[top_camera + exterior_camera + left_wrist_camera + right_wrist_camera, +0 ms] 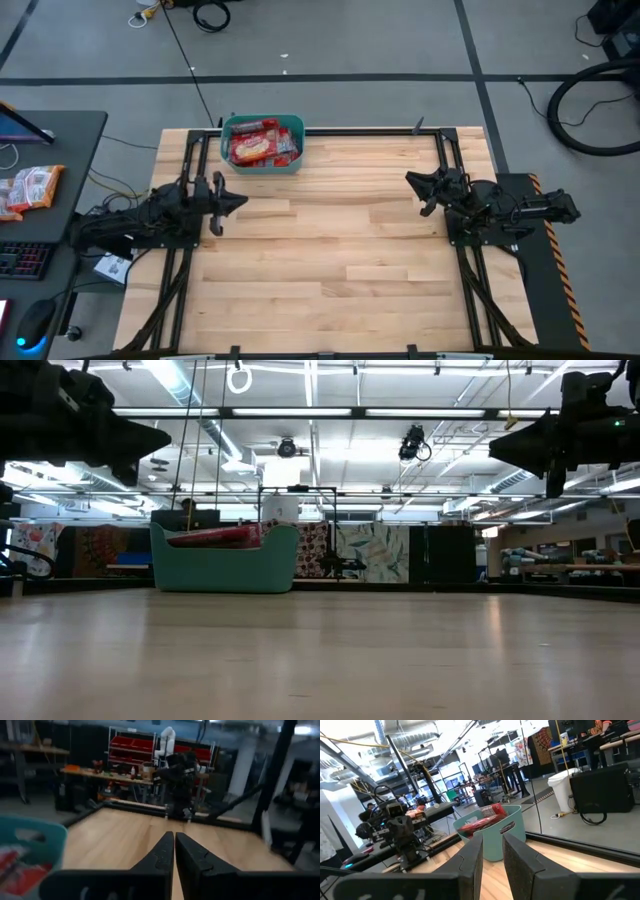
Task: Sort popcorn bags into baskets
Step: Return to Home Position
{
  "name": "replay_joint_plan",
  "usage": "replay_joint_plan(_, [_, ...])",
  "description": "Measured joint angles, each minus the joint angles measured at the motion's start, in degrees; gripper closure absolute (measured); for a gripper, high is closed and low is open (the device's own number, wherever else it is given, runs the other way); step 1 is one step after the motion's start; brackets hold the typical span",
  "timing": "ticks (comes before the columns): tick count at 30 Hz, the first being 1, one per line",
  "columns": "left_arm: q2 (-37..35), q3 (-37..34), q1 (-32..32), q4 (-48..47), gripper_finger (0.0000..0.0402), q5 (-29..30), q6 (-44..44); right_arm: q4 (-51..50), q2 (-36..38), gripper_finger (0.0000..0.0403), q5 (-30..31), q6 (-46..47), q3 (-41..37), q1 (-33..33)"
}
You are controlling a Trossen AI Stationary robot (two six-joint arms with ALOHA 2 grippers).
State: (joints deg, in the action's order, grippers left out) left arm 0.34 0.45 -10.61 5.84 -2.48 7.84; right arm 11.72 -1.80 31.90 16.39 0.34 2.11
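The teal basket (262,143) stands at the table's far edge, left of the middle, and holds several red popcorn bags (256,147) lying flat in a pile. In the low view the bags (215,537) rise just above its rim (225,565). My left gripper (243,201) hovers shut above the table's left side, near of the basket, pointing level toward the right edge. My right gripper (410,179) hovers over the right side, pointing level toward the left, its fingers (470,852) a little apart with nothing between them. Neither touches anything.
Black frame rails (330,131) run along the table's far edge and both sides. A dark side desk at the left carries orange-and-white packets (30,188), a keyboard and a mouse. Bare wooden tabletop (330,250) lies between the two arms.
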Motion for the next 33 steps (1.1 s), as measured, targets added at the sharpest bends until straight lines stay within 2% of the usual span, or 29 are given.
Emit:
replay_joint_plan(5, [0.00,0.00,-0.02,-0.04,0.0381,0.06,7.94,0.03,0.00,0.0324,0.00,-0.03,0.00,-0.01])
replay_joint_plan(33, [0.00,-0.04,-0.02,-0.09,0.0381,0.07,8.00,0.06,0.00,0.0324,-0.04,-0.03,0.00,0.00])
